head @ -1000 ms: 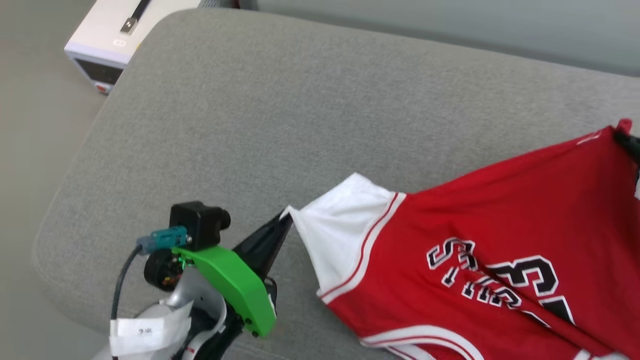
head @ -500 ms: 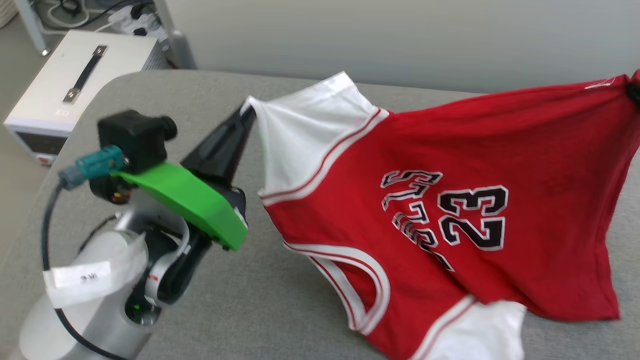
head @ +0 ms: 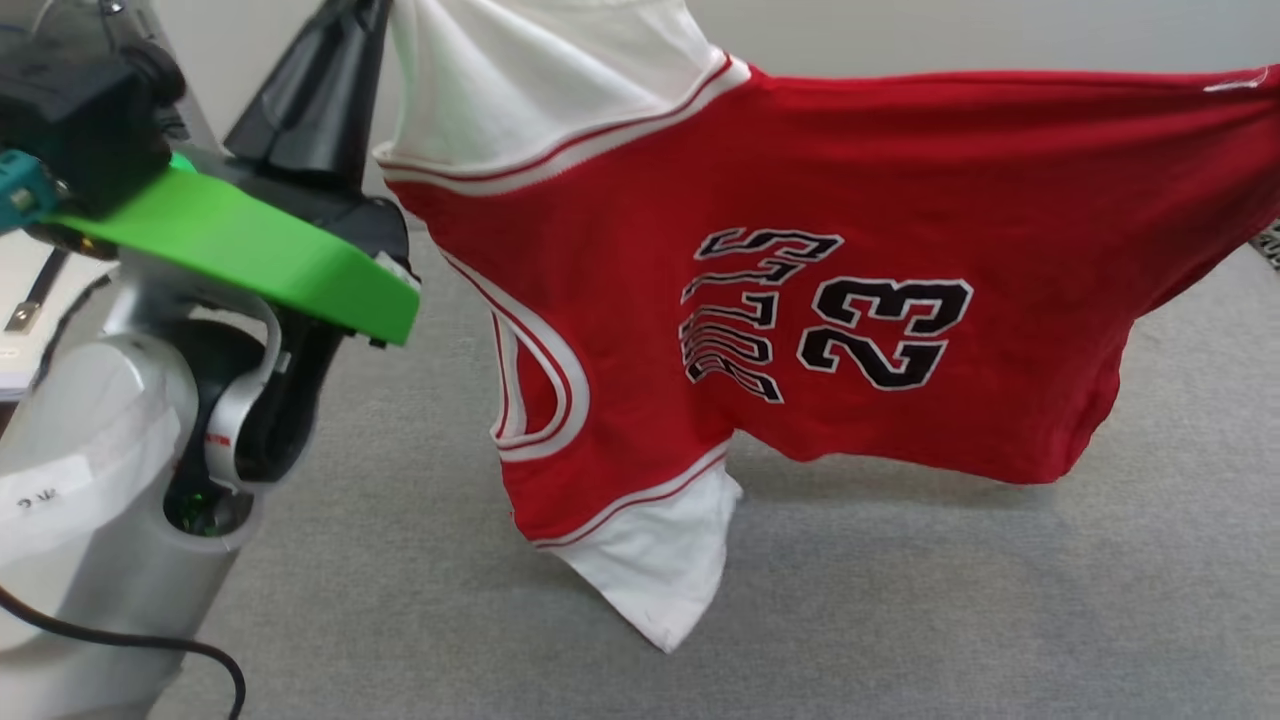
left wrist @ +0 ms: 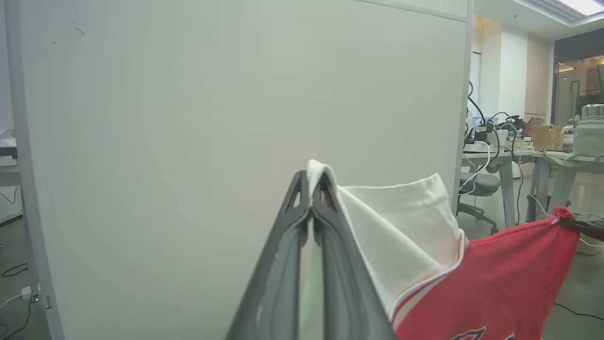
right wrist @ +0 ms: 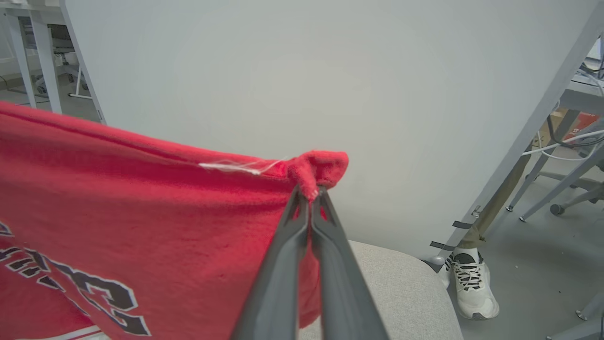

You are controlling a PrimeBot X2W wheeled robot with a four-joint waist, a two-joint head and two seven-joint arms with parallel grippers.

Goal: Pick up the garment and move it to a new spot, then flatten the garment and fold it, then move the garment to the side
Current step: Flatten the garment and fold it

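Tutor: Lifted since half a second ago, the garment [head: 900,180] no longer rests its lower sleeve and hem on the grey cushion [head: 950,600]. The head camera has tilted upward as well.

Pupil: Which elements are largest?

Tutor: The grey cushion, spanning the lower field of the head view, and the pale upright panel [left wrist: 188,141] standing behind it.

Pupil: Where is the garment?

Tutor: Above the cushion, stretched sideways between the two grippers, its front with the dark "23" lettering [head: 885,330] turned toward the head camera. One white sleeve [head: 530,80] is uppermost at the left. The other [head: 660,570] hangs lowest, with a shadow beneath it. Whether its tip touches the cushion cannot be told.

Pupil: And the jaws?

Tutor: Left gripper [left wrist: 311,182]: jaws pressed together, pinching the edge of the upper white sleeve. Right gripper [right wrist: 309,193]: jaws pressed together on a bunched red corner of the garment. A green bracket [head: 250,250] sits on the left wrist.

Pupil: The smallest item?

Tutor: A person's white shoe [right wrist: 472,288], on the floor just beyond the cushion's rounded corner in the right wrist view.
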